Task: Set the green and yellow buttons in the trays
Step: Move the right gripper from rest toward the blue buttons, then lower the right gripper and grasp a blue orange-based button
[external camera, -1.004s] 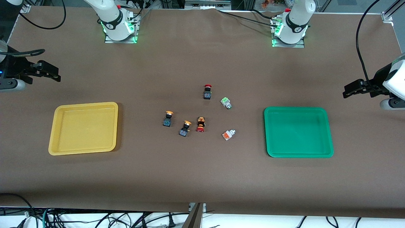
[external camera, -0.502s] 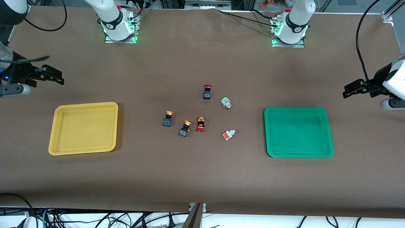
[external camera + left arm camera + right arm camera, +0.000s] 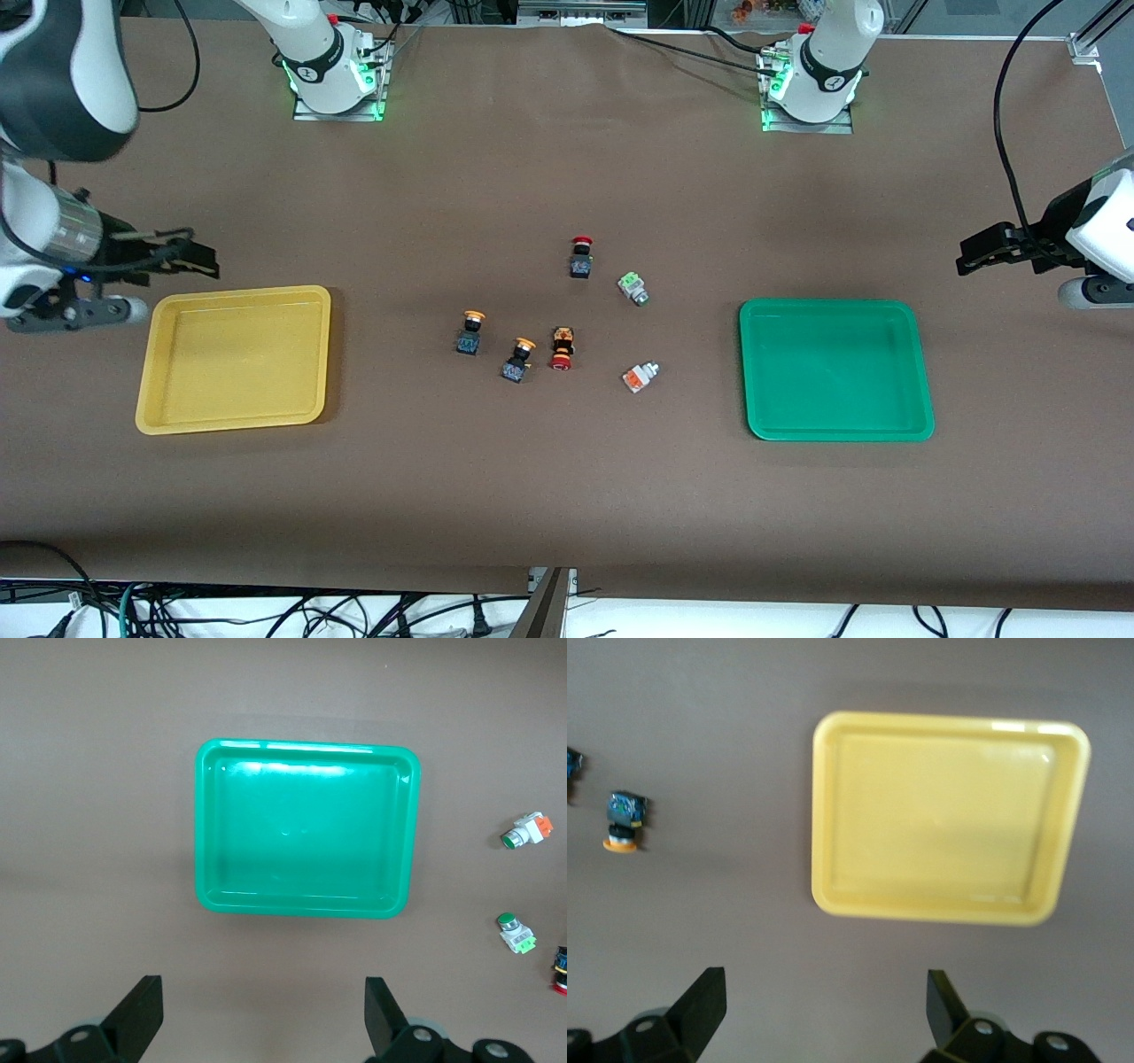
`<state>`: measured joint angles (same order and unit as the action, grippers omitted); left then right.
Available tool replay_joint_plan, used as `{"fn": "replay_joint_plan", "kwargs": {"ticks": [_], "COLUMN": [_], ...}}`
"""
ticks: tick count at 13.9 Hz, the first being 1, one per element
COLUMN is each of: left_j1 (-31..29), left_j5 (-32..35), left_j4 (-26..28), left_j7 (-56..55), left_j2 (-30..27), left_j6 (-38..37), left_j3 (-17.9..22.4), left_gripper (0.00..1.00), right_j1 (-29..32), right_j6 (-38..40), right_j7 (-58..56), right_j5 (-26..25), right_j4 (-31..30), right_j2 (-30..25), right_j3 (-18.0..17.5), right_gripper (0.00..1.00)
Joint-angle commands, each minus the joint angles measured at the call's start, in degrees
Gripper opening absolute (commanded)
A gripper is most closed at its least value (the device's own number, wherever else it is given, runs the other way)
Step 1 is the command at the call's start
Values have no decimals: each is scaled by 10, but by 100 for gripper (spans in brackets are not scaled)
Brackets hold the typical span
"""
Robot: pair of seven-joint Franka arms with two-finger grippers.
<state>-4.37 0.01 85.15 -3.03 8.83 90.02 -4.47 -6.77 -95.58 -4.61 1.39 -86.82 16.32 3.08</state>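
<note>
No legible text, label, brand, number or sign in any view. The buttons, the trays and the table carry no readable marking. Small dark round marks sit on the arm bases at 12 o'clock in the front view; they cannot be read.
</note>
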Motion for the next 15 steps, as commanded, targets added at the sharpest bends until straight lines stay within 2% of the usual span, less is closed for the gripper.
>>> {"fn": "replay_joint_plan", "kwargs": {"ticks": [1, 7, 11, 15], "left_j1": [4, 3, -3, 0], "left_j5": [11, 10, 10, 10], "left_j4": [-17, -17, -17, -25], "left_j7": [7, 7, 10, 7], "left_j2": [7, 7, 15, 22], "left_j6": [-4, -4, -3, -2], "left_j3": [-3, -2, 1, 3], "left_gripper": [100, 100, 100, 100], "right_j1": [-40, -174, -226, -247], "right_j6": [-63, -204, -262, -317], "right_j7": [56, 324, 389, 420], "right_j5": [5, 5, 5, 5], "right_j4": [12, 13, 8, 6], "right_j2": [62, 166, 222, 262], "right_j3": [0, 0, 1, 1], "right_gripper": [100, 100, 100, 100]}}
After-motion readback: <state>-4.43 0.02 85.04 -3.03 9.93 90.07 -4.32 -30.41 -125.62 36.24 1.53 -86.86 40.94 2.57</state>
